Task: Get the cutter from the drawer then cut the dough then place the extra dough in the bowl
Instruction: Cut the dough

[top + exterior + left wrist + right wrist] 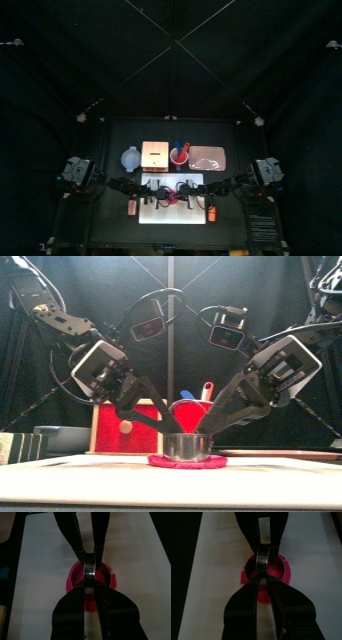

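Black curtain [80,60] closes the booth behind and on both sides, and the small black table [114,135] fills the floor of it. White cutting board [80,481] lies along the table's front half, pale and bare except at its middle. There the red-pink dough [185,462] lies flat as a disc, and the round metal cutter [185,446] stands upright on it, with a rim of dough showing all round its base. The two arms slope down to it from either side. The left gripper [166,434] pinches the cutter's handle strap on the 9 o'clock side, jaws together on the metal. The right gripper [209,434] does the same on the 3 o'clock side. Both wrist views show each pair of jaws narrowed to the handle strap, facing the other pair. Behind the board, seen from its middle, the wooden box [155,155] with its red drawer front [123,428] stands at 11 o'clock. The blue-grey bowl [128,157] is just beside the box towards 10 o'clock. The red cup [190,414] holding a blue knife [185,393] is at 12 o'clock, and the pink tray [210,159] at 1 o'clock.
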